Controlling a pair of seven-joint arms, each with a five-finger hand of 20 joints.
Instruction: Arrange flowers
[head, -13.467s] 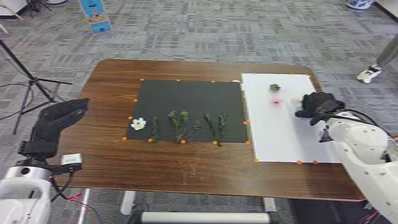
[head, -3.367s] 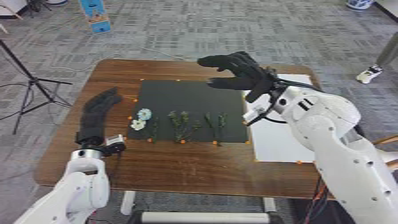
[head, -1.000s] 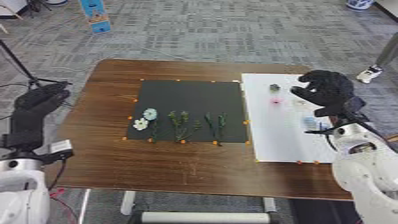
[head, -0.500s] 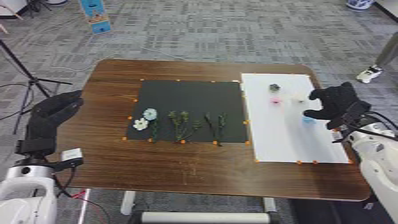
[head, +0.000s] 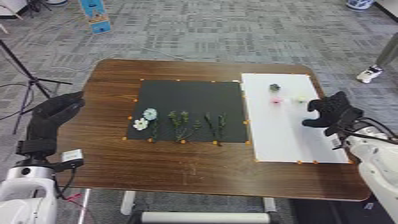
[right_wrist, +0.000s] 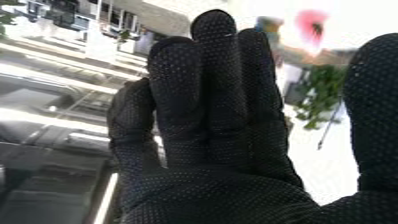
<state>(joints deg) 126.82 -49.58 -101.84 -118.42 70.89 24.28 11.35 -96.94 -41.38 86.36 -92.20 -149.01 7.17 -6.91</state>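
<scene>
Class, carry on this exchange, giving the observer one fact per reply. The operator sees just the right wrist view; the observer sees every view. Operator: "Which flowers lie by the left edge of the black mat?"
Observer: A white flower and a pale blue flower lie there, near each other on the black mat.
Operator: Where is the left robot hand?
Observer: In the head view, it is by the left edge of the table.
Operator: And where does the right robot hand sit relative to the white sheet?
Observer: In the head view, it is at the right-hand edge of the sheet.
</scene>
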